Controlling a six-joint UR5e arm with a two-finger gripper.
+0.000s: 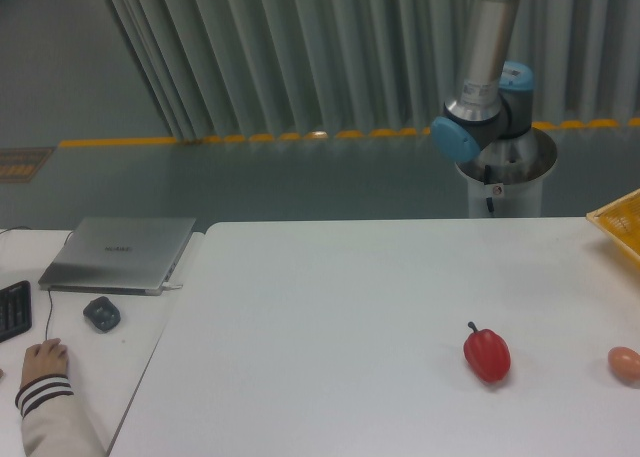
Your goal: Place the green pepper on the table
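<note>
The white table (330, 317) fills most of the scene, a broad matte slab running from the middle of the view off the right and bottom edges. Behind its far edge stands the arm (485, 77): a grey column rising out of the top of the picture, with blue-capped joints above a round base. Its gripper is out of frame, so whether the fingers are spread or pressed together cannot be told. The green pepper is nowhere in view either; it is not on the table.

To the left sits a second white desk (70, 347), just beside the table. On it lies 1 closed silver laptop (120, 254), near its front a dark mouse (101, 312), and at the left edge part of a black keyboard (12, 310). A person's hand (44, 359), in a striped cuff, rests flat on that desk.

On the table's right part lies 1 red pepper (487, 354), stem pointing up-left. Well to its right, at the frame edge, is a small orange-tan egg-like object (625, 364). A yellow basket corner (618, 222) pokes in above it.
</note>
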